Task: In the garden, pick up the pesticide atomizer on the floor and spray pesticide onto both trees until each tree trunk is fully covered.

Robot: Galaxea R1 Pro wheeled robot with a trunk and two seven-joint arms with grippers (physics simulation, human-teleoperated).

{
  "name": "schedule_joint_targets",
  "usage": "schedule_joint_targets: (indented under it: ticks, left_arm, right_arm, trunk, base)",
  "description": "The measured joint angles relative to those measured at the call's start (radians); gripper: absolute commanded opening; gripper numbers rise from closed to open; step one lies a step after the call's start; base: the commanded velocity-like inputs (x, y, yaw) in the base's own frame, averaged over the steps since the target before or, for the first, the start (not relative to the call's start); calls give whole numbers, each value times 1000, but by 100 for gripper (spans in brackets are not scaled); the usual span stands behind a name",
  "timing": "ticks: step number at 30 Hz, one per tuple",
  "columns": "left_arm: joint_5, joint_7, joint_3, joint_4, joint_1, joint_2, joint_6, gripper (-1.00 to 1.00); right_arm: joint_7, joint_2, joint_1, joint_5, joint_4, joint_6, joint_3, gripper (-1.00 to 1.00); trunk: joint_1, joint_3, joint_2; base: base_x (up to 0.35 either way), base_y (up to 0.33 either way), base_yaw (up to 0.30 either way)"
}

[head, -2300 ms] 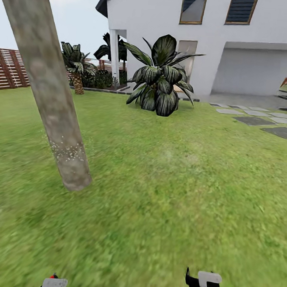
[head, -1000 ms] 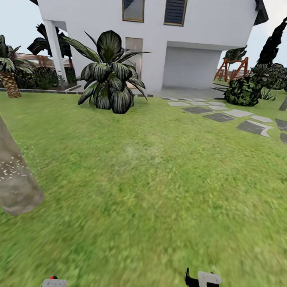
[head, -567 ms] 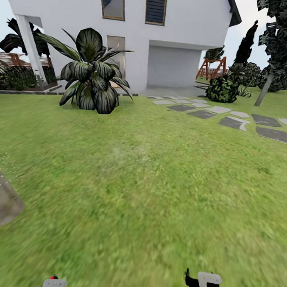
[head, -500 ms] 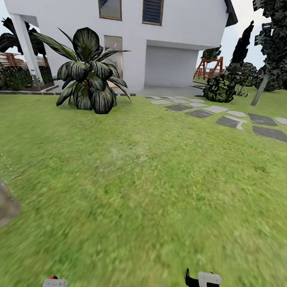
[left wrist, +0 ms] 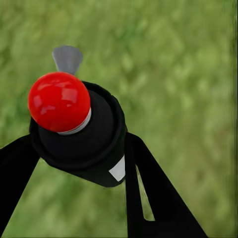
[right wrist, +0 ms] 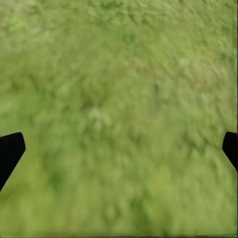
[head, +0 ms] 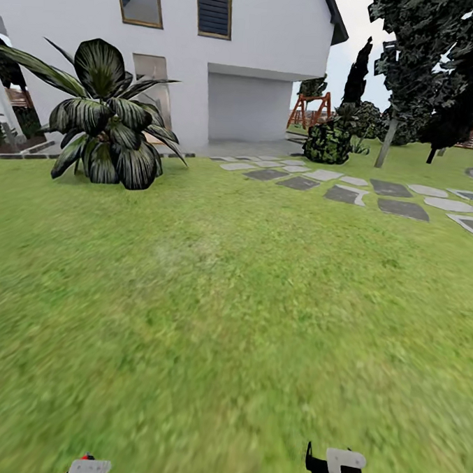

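our left gripper [left wrist: 79, 148] jaws clamp the pesticide atomizer [left wrist: 74, 129]; right gripper [right wrist: 119, 148] jaws apart. a jolt crossing the grass [head: 246, 300] could loosen it.

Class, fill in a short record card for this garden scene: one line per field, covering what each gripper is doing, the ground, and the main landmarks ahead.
left gripper: shut on the atomizer, red knob on top
right gripper: open, nothing between its fingers, grass beneath
ground: green lawn
path: grey stepping stones, ahead to the right
nearest plant: big dark broad-leaved plant, ahead to the left
building: white house behind it
tree: pale-trunked tree far right, beyond the stones
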Motion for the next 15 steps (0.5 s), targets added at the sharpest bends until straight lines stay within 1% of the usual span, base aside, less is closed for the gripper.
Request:
schedule_joint_targets:
  ticks: [4,6,9,12,15]
  left_arm:
    - [-1,-1,-1,1,0,-1,0,-100]
    - [-1,-1,-2,1,0,-2,0,-100]
    - [-1,0,-2,1,0,-2,0,-100]
    - [-1,-1,-2,1,0,-2,0,-100]
    - [-2,-1,-2,1,0,-2,0,-100]
  right_arm:
    - [0,0,0,0,0,0,0,100]
    - [-1,0,0,0,0,0,0,100]
    - [0,0,0,0,0,0,0,100]
    - [-1,0,0,0,0,0,0,100]
    - [-1,0,0,0,0,0,0,100]
  trunk:
    - [0,0,0]
    - [0,0,0]
    - [0,0,0]
    - [0,0,0]
    - [0,0,0]
  base:
    - [0,-21,-268]
    - [0,-157,-268]
    - [-8,-241,-268]
    - [-136,-249,-268]
    - [-238,-208,-268]
